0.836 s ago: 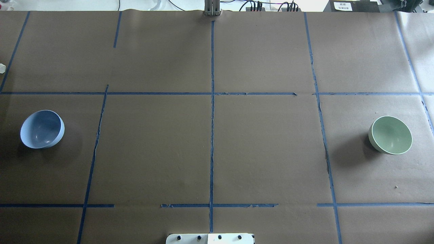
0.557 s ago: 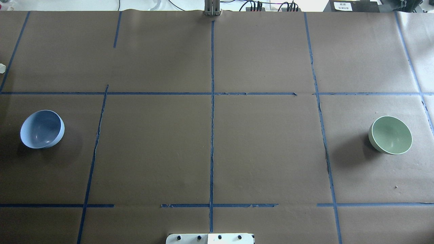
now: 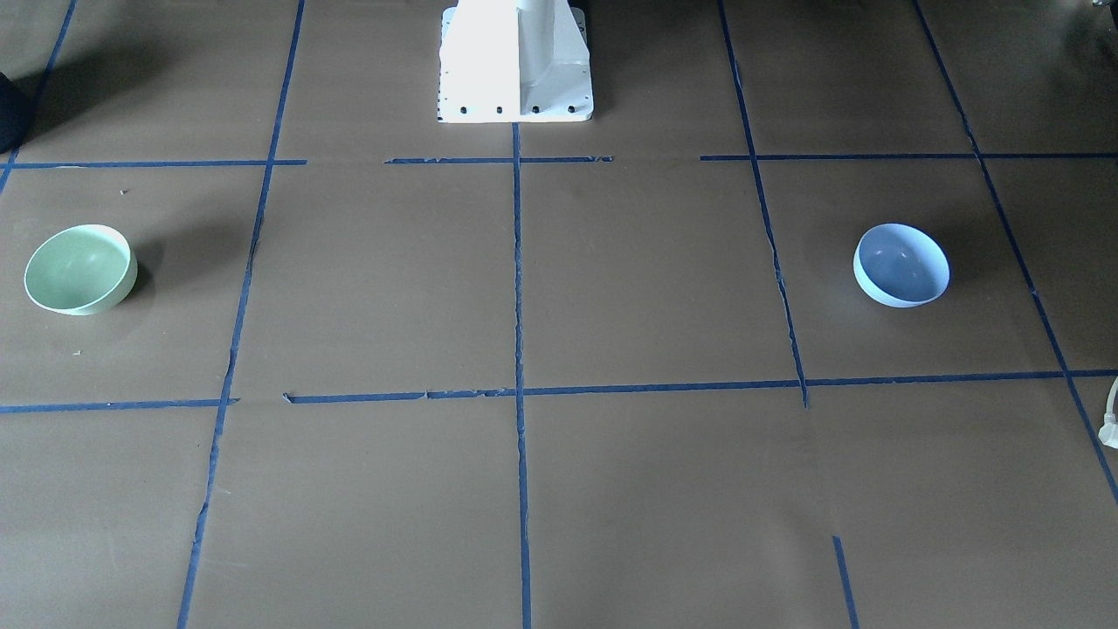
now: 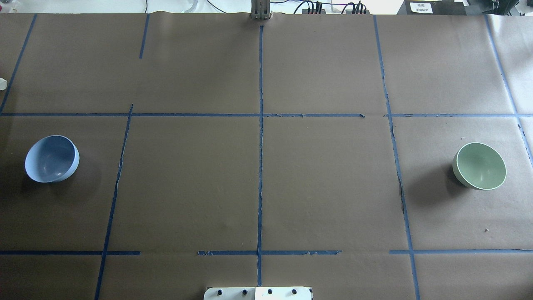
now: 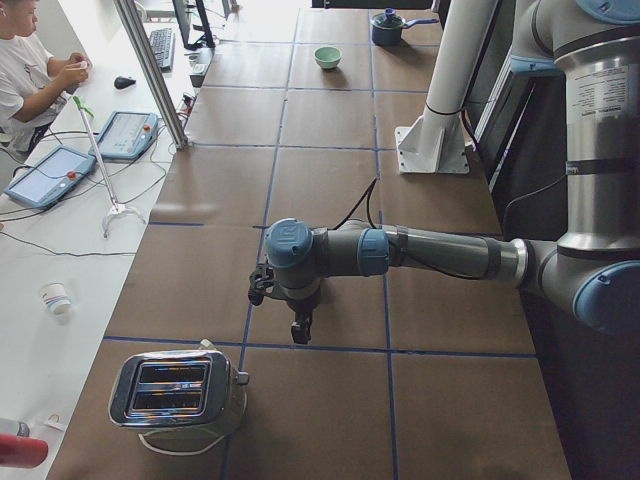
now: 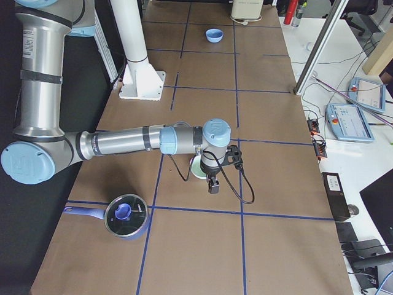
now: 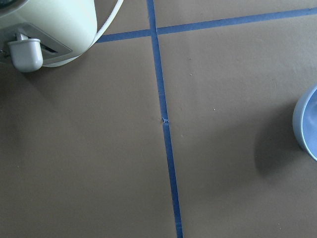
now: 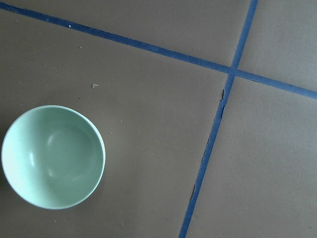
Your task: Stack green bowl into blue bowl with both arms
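Nothing stacked yet: glossy round mint-green bowl (image 4: 479,166) mid-right in my overhead frame, round periwinkle-blue bowl (image 4: 52,158) mid-left, well apart on the desk (image 4: 187,183). I cannot tell if left end effector (image 5: 298,330) or right end effector (image 6: 212,184) is clenched.

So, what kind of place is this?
Most likely a robotics lab: the table is covered in brown paper marked with a blue tape grid, the left arm reaches over it, and an operator sits by control tablets.
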Robot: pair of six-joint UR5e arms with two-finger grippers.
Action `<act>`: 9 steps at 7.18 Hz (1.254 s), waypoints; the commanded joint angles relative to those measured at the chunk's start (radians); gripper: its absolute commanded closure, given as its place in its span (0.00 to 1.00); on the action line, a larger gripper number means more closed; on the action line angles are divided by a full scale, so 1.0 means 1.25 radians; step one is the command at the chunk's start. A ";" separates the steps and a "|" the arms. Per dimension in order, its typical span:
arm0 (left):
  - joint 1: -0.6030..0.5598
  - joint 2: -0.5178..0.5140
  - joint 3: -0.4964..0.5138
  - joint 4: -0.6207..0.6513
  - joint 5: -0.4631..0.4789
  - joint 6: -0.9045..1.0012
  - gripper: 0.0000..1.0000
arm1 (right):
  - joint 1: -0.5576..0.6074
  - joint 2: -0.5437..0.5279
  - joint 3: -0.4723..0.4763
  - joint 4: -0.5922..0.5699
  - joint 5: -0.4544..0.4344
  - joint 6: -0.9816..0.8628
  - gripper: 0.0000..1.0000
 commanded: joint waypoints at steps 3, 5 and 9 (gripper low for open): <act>0.005 0.020 -0.008 -0.033 -0.002 0.007 0.00 | -0.001 0.001 -0.003 0.000 0.003 -0.001 0.00; 0.018 0.021 0.009 -0.089 -0.005 0.002 0.00 | -0.002 0.003 -0.006 0.000 0.023 0.000 0.00; 0.194 0.019 0.052 -0.356 -0.022 -0.414 0.00 | -0.002 0.003 -0.008 0.000 0.040 0.000 0.00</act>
